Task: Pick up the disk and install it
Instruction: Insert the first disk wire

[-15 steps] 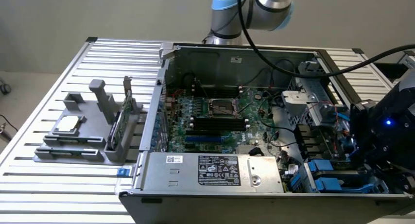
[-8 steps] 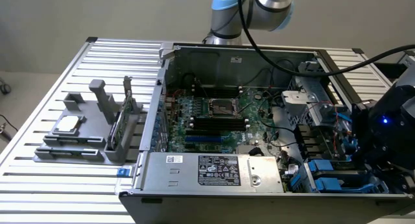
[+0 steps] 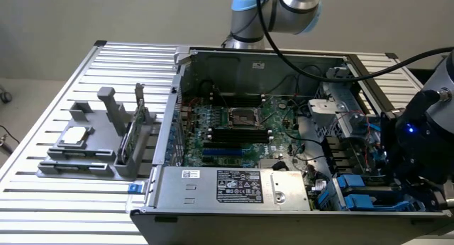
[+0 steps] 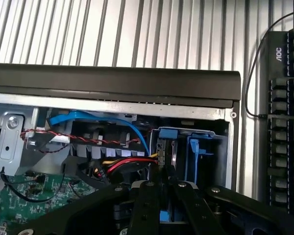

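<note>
In the wrist view the disk [image 4: 166,151] stands on edge in the drive bay at the corner of the open computer case [image 4: 112,81]. It shows as a thin dark edge with blue carrier plastic at its end. My gripper [image 4: 165,172] is shut on the disk, its black fingers [image 4: 148,200] converging on the edge, with a bit of blue showing between them. An empty-looking blue carrier [image 4: 193,156] sits in the slot beside it. In the exterior view the arm's black wrist [image 3: 418,144] hangs over the case's right-hand drive bays and hides the disk.
Red, yellow and blue cables [image 4: 122,164] run close beside the bay. More blue carriers [image 3: 354,192], the power supply [image 3: 234,186] and the motherboard [image 3: 234,125] fill the case. A grey fixture [image 3: 106,162] with a silver chip [image 3: 74,136] stands on the exterior view's left. A keyboard [image 4: 286,122] lies outside the case.
</note>
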Robot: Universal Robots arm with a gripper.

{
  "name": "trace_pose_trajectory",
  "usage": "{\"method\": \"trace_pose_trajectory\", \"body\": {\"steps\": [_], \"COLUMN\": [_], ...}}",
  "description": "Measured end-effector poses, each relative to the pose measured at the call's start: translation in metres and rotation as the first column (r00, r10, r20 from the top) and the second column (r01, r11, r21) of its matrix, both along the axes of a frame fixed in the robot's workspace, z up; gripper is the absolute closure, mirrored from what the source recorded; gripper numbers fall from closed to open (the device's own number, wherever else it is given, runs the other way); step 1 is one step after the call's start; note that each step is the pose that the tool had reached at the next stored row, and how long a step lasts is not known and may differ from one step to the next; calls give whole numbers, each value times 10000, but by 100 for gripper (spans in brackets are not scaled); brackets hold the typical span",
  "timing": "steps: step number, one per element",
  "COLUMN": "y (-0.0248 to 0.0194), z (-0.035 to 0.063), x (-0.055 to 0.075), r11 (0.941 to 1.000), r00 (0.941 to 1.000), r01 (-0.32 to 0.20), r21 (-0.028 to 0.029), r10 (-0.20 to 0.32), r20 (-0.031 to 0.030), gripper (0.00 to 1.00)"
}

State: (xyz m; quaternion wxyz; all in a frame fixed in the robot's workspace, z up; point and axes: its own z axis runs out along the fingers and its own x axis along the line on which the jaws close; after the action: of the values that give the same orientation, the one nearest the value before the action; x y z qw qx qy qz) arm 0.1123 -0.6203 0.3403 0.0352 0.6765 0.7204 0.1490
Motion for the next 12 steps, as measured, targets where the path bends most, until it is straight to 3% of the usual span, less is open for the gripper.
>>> {"method": "trace_pose_trajectory", "body": {"steps": [5, 12], "y": [2, 27], "z": [-7, -11], "x": [-7, -36], "r11": [9990, 9971], "r00": [9990, 9970], "r01": [452, 762], "r21": [0, 8], "r10": [-452, -762], "r20": [35, 169], "gripper": [84, 84]}}
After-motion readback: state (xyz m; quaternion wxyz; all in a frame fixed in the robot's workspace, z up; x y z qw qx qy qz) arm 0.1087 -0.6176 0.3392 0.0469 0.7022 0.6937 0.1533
